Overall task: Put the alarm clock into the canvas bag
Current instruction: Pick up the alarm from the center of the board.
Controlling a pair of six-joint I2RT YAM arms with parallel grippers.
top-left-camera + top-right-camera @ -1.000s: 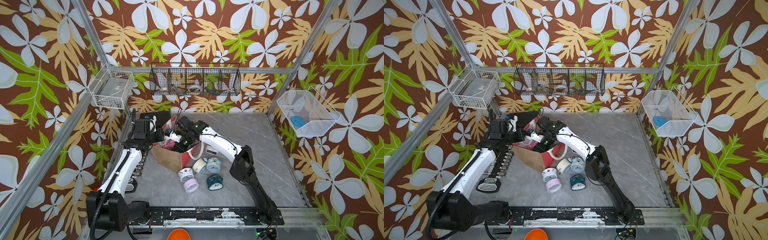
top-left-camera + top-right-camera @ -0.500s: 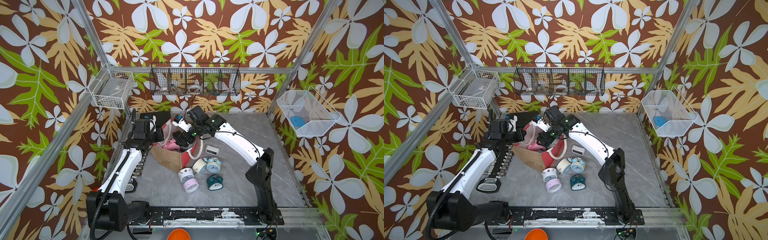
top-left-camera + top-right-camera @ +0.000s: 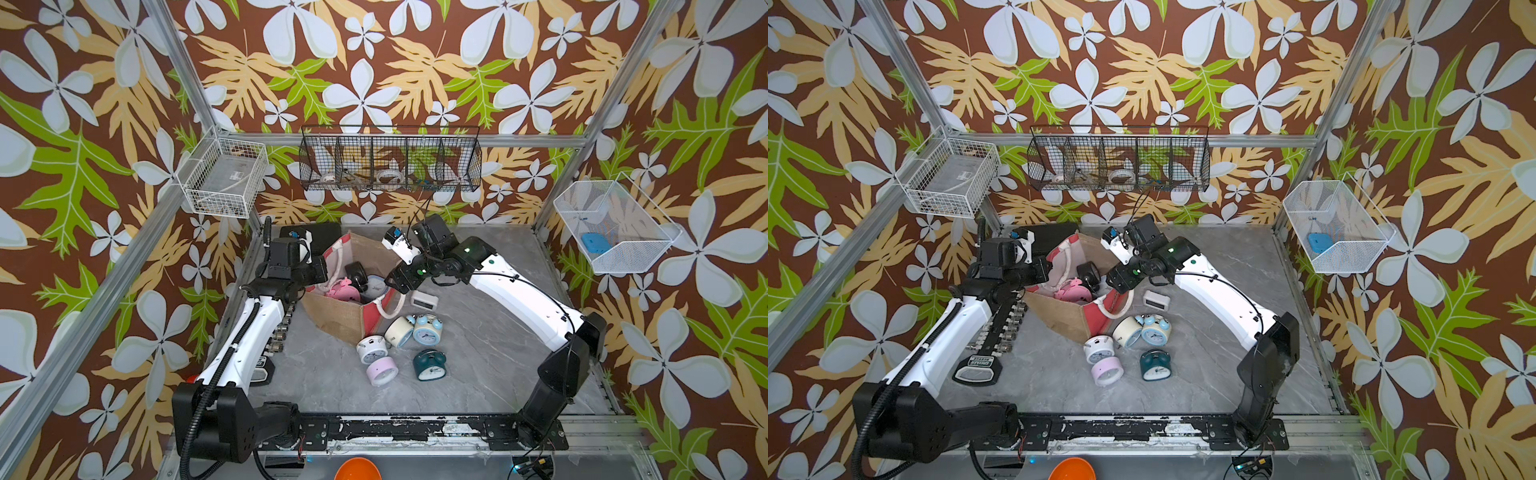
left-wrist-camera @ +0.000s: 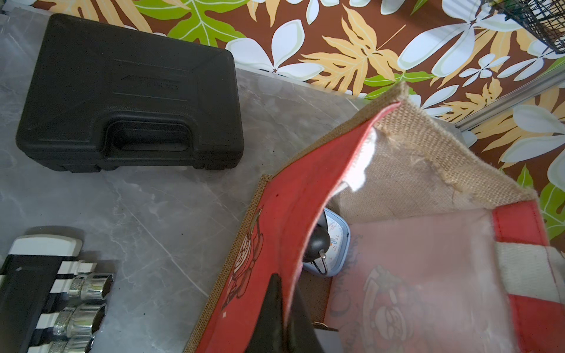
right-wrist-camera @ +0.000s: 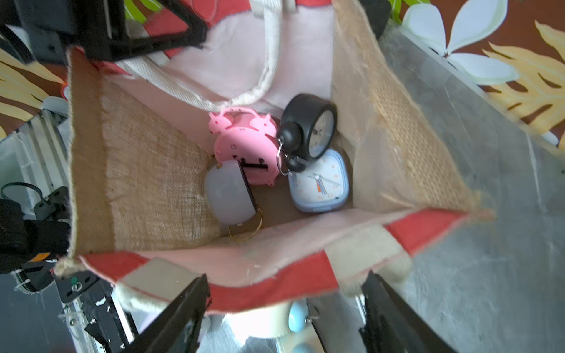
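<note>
Grey table [image 3: 478, 353]: left gripper [image 4: 282, 305] pinches the rim of the bag [image 4: 269, 229], right gripper [image 5: 286, 279] spread over it; the blue clock [image 3: 426, 331] nearby seems light, hard. Grasp its sides.

The grey marble table [image 3: 478, 374] bears the canvas bag [image 3: 340, 318], standing under the right gripper [image 5: 284, 314]. Six alarm clocks [image 3: 398, 332] lie loose beside the bag, toward that arm's base. A black case [image 4: 128, 101] lies just beyond the left gripper [image 4: 281, 305]; a socket rail [image 3: 1011, 322] lies back along its arm.
</note>
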